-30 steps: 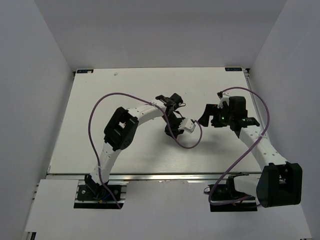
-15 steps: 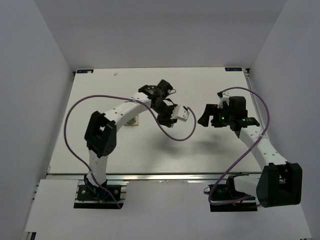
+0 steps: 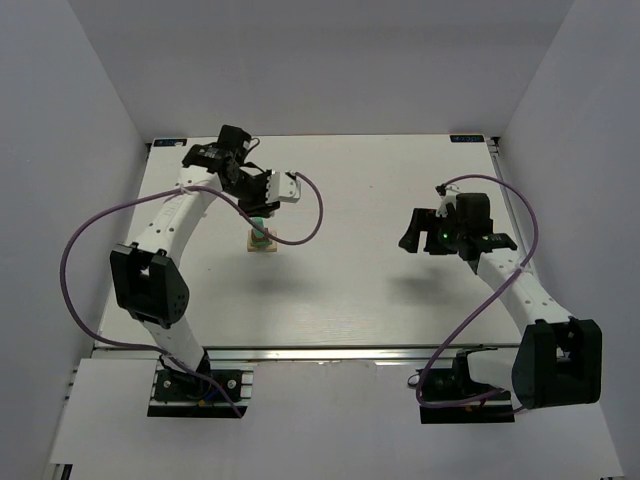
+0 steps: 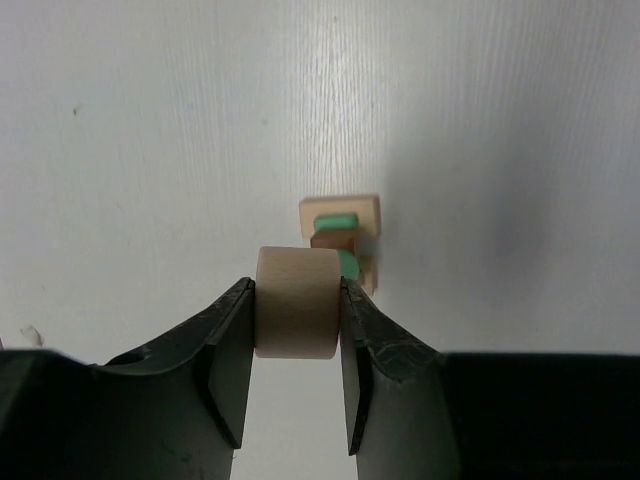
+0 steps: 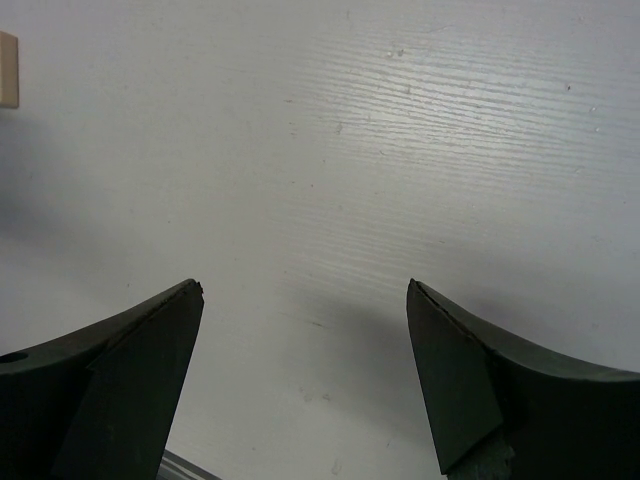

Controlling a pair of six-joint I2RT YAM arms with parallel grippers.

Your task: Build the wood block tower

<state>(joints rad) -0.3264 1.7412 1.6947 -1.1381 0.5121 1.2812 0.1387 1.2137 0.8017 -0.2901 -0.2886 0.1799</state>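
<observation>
The wood block tower (image 3: 262,242) stands on the table left of centre. In the left wrist view I see it from above: a light tan base (image 4: 341,208), a mint-green oblong (image 4: 335,222), a dark brown cube (image 4: 332,240) and another green piece (image 4: 348,263). My left gripper (image 3: 262,207) hovers just above and behind the tower. It is shut (image 4: 296,288) on a light tan block (image 4: 296,318), held above the tower's near edge. My right gripper (image 3: 409,232) is open and empty (image 5: 305,292) over bare table at centre right.
The white table (image 3: 340,290) is walled by grey panels on the left, back and right. A purple cable (image 3: 310,215) loops from the left wrist beside the tower. A tan block edge (image 5: 8,70) shows at the right wrist view's top left.
My left arm has swung left from the table's middle to above the tower, carrying the tan block. The right arm has not moved.
</observation>
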